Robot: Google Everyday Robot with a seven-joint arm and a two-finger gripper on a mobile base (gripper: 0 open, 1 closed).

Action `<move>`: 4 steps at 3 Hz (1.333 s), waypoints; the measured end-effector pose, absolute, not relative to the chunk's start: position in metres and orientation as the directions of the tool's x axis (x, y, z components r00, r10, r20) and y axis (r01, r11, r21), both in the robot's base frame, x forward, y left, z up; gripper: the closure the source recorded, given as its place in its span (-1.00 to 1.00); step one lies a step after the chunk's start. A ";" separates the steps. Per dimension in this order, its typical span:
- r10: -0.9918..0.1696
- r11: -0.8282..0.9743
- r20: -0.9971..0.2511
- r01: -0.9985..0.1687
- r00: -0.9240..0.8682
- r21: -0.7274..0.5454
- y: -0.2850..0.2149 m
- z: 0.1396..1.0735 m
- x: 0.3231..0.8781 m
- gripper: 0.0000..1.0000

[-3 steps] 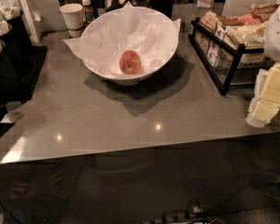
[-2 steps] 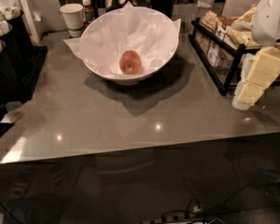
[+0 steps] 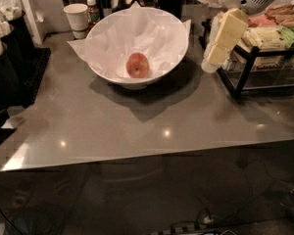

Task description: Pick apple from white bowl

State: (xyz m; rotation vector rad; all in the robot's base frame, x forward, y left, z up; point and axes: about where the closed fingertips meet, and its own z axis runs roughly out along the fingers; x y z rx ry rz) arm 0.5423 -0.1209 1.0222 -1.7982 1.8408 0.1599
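The apple (image 3: 137, 65) is reddish-orange and lies at the bottom of the white bowl (image 3: 162, 65), on the crinkled white paper that lines it. The bowl stands at the back middle of the grey counter. My gripper (image 3: 213, 58) hangs down from the white arm at the upper right. It is to the right of the bowl's rim, above the counter and in front of a black wire rack. It is apart from the bowl and the apple, and it holds nothing that I can see.
A black wire rack (image 3: 245, 70) with snack packets stands at the right. A white paper cup (image 3: 77, 18) and a small bottle (image 3: 92, 10) stand behind the bowl at the left. Black holders (image 3: 12, 62) line the left edge. The counter's front edge (image 3: 147, 155) runs across the view.
My gripper and arm have moved left and up from the right edge, closer to the bowl's right rim. The apple and bowl have not moved.
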 end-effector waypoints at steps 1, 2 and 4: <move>-0.883 0.102 -0.466 -0.946 0.057 -0.309 -0.120 1.029 0.544 -1.00; -0.868 0.126 -0.493 -0.939 0.051 -0.320 -0.119 1.028 0.547 -1.00; -0.797 0.099 -0.598 -0.956 0.090 -0.275 -0.081 0.995 0.616 -1.00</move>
